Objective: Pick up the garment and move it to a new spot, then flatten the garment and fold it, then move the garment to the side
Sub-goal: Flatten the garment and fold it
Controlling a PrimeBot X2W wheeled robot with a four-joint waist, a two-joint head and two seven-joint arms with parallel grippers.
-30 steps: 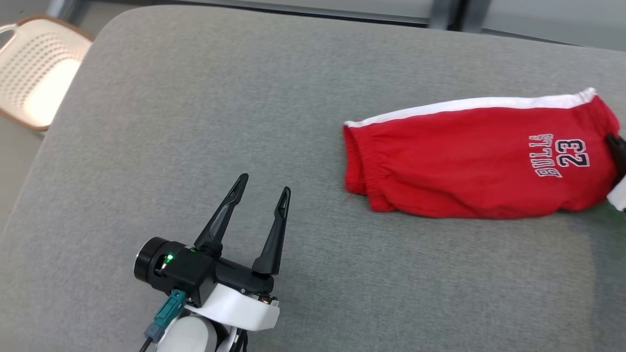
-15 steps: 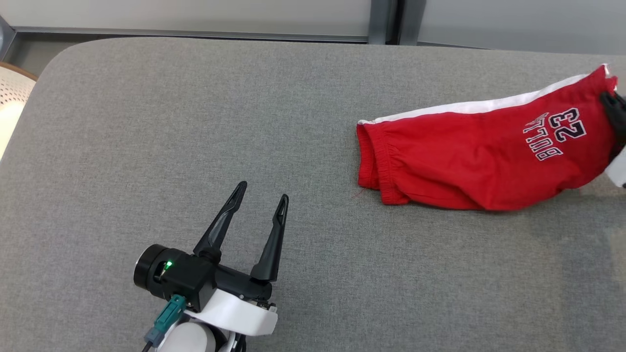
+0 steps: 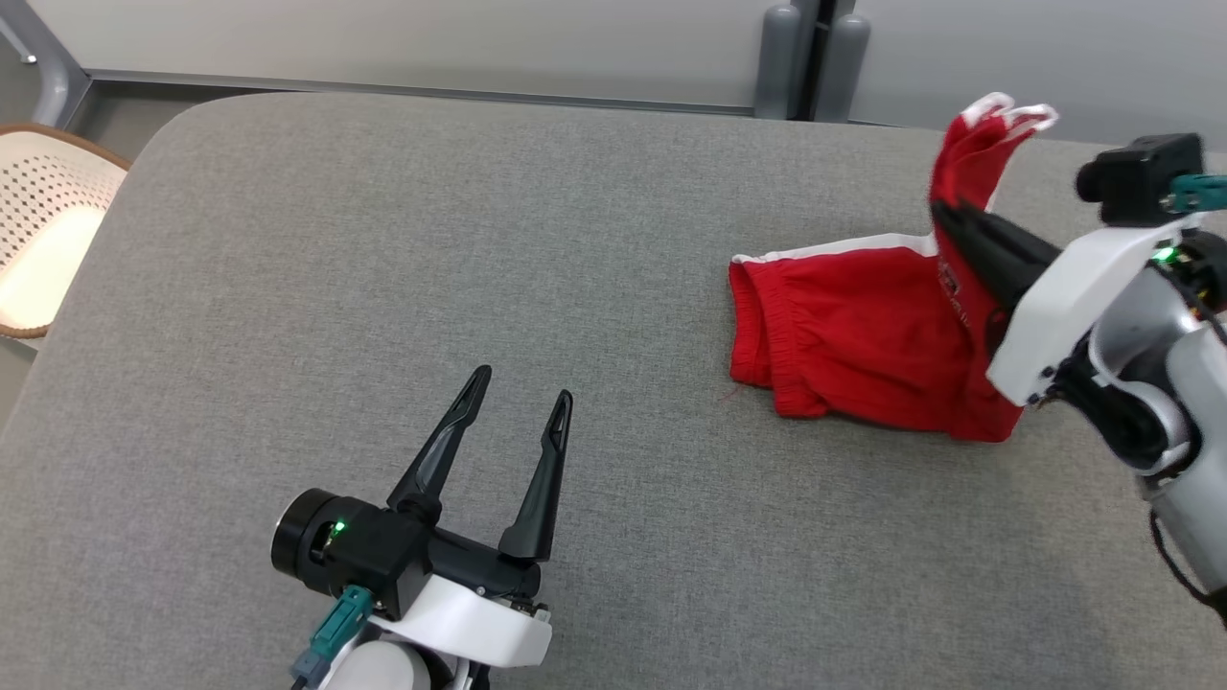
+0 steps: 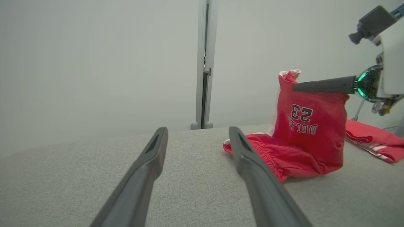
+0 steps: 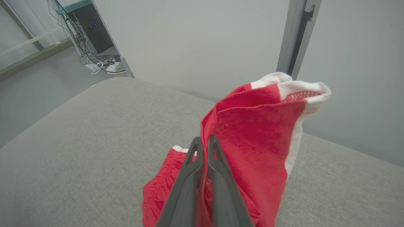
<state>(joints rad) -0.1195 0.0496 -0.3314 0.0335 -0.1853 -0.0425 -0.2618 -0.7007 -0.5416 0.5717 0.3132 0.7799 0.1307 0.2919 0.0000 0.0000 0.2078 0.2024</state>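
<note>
Head view: right gripper (image 3: 944,213) has its fingers pressed together, clamped on the garment (image 3: 853,335) near a leg hem. Garment = red shorts with a white side stripe and gathered elastic waistband. The clamped end stands raised, its hem flopping over just above the fingertips with white edging showing. The waistband end lies crumpled on the grey padded surface (image 3: 383,240), under and ahead of that gripper.

Left wrist view: the print "BULLS 23" on the raised panel reads upside down, in dark lettering with a white outline.

Left gripper (image 3: 522,385) has its fingers spread wide, nothing between them, over bare padding. The garment is well apart from it, off to its right-finger side.
</note>
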